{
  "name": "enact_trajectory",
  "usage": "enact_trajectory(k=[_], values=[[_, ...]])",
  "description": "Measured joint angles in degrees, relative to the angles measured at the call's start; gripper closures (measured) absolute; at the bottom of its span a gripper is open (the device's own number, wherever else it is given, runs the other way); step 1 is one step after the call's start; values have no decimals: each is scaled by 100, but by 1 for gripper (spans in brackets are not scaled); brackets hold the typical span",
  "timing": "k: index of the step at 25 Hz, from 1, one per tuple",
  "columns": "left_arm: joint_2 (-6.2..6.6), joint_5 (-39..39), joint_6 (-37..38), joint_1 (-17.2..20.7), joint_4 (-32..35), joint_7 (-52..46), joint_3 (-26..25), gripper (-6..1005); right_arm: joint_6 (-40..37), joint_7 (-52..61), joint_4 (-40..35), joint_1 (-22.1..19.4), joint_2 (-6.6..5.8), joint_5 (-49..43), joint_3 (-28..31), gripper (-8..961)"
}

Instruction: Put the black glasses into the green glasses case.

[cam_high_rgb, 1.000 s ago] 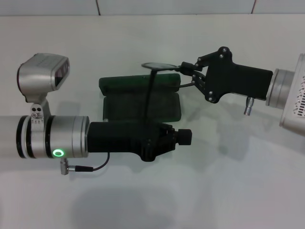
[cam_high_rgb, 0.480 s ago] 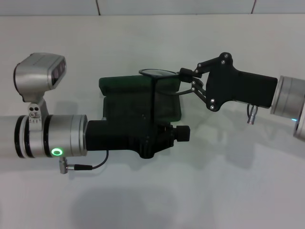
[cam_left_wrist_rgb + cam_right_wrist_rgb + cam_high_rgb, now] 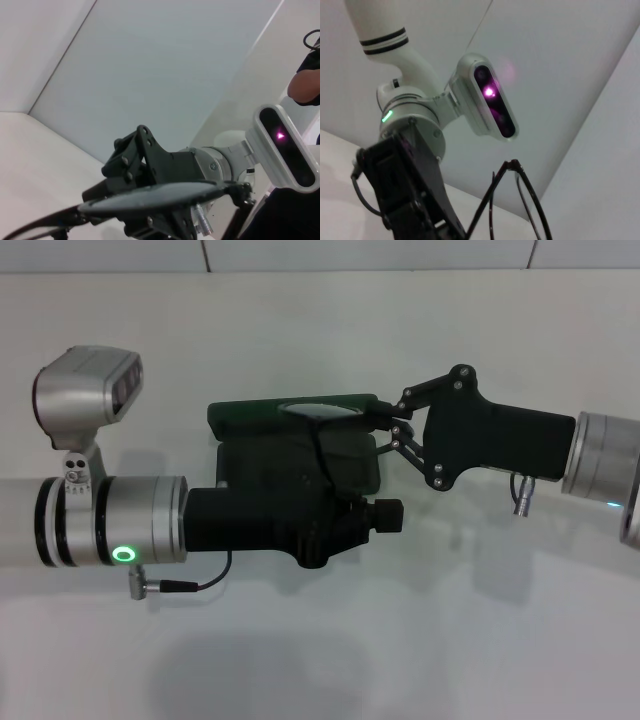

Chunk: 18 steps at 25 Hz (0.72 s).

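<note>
The green glasses case [image 3: 250,455] lies open on the white table, its lid [image 3: 240,415] on the far side. The black glasses [image 3: 325,412] hang well above the lid, with one temple arm running down across the case to my left gripper [image 3: 325,510]. My right gripper [image 3: 385,422] is shut on the right end of the frame. The left wrist view shows a lens [image 3: 165,195] edge-on, with the right gripper [image 3: 145,160] behind it. The right wrist view shows the frame [image 3: 520,200] beside the left gripper [image 3: 405,195].
My left arm [image 3: 110,525] lies across the table in front of the case and hides its near edge. A cable [image 3: 190,588] loops under the left wrist. The table's far edge meets a tiled wall [image 3: 370,255].
The right gripper has brought the glasses toward the near side, still well above the case, and moved slightly left. The left arm has hardly moved.
</note>
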Motion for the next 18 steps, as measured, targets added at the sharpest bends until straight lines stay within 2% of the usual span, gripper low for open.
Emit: enact_trajectory(k=[18], values=[[10,-70,4,-9,90,-4,0,999,-100,45,-17,12,-2,-45,-242,856]])
